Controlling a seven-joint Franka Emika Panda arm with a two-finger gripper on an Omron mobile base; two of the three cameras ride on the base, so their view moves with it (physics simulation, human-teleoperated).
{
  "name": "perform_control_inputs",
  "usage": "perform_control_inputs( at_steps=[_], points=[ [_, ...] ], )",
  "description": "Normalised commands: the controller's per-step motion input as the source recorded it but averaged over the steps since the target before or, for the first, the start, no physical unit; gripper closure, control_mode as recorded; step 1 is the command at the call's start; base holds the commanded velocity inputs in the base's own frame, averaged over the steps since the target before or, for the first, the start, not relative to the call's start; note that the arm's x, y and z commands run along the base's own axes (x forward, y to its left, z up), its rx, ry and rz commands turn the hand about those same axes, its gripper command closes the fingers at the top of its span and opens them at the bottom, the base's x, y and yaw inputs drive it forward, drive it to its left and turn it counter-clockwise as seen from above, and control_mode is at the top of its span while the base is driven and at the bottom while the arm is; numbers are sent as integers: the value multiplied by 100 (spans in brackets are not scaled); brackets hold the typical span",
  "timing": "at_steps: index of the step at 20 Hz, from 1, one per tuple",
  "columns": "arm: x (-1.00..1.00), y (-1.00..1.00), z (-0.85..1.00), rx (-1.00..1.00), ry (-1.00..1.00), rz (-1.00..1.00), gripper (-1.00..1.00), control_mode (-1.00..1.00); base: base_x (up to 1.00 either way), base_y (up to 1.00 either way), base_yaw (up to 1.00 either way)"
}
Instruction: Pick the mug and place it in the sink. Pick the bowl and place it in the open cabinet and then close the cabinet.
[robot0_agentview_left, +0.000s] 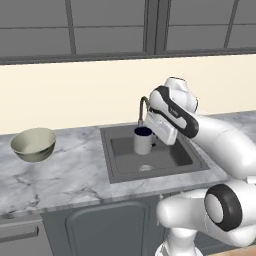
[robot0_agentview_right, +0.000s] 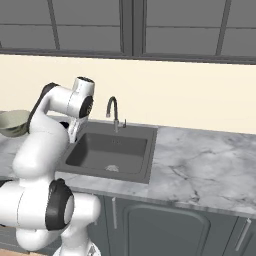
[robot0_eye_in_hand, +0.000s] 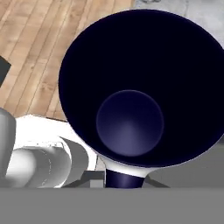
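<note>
In the left base view, the mug (robot0_agentview_left: 142, 140) is hanging upright above the sink (robot0_agentview_left: 165, 159), just in front of the faucet (robot0_agentview_left: 143, 107), with the arm's hand pressing against its right side. The tool's tips are sitting behind the mug, so I cannot tell from here how they are closing. The bowl (robot0_agentview_left: 33, 144) is resting on the marble surface (robot0_agentview_left: 60, 175), well left of the sink.

In the right base view, the arm is leaning over the sink's (robot0_agentview_right: 131, 150) left edge, and the bowl (robot0_agentview_right: 13, 122) is peeking out behind it.

In the hand view, the mug's (robot0_eye_in_hand: 140, 87) dark navy inside is gaping right under the camera; the tool's grip stays hidden.
</note>
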Motion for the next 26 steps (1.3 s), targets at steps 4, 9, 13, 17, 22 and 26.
perform_control_inputs(
  at_steps=[4,9,13,17,22,26],
  points=[
    [10,-40,-15,-2,-1,47,100,-100,0,0,0],
    [0,-54,-24,-1,-5,9,100,-100,0,0,0],
    [0,-29,-31,0,-9,-2,100,-100,0,0,0],
    [7,-12,-29,0,-7,-9,100,-100,0,0,0],
    [6,-9,-25,0,-8,-13,100,-100,0,0,0],
    [3,-7,-6,0,-11,-14,100,-100,0,0,0]
  ],
)
